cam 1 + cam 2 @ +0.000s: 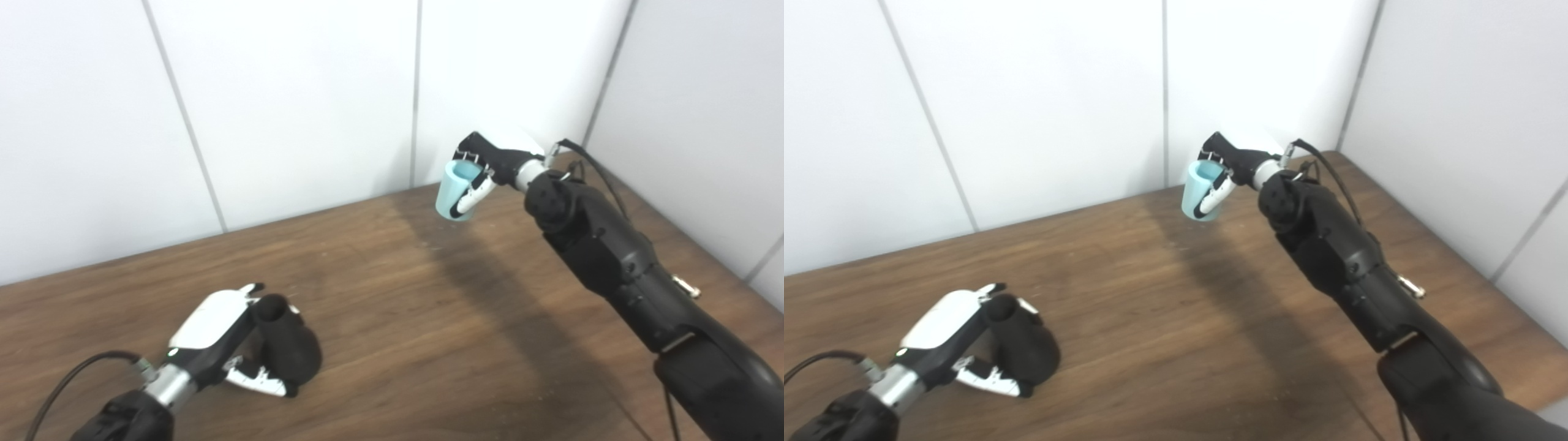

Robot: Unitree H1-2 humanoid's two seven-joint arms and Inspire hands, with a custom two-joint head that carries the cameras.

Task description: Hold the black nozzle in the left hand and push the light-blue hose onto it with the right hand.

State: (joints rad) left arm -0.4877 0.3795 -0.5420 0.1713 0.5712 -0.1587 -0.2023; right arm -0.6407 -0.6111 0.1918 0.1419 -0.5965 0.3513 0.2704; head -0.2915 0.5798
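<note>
The black nozzle (286, 346) stands on the wooden table (429, 318) at the near left, its narrow open end up. My left hand (229, 343) is closed around it, fingers on its far side and thumb low at the front; it also shows in the right eye view (961, 352). The light-blue hose (456, 188) is a short tube, held tilted in the air near the back wall. My right hand (490, 162) is shut on it, fingers wrapped over its side. The two pieces are far apart.
White wall panels (306, 92) close the table at the back and right. A black cable (588, 162) loops off my right wrist, another (79, 367) off my left arm. A dark shadow runs across the table's middle.
</note>
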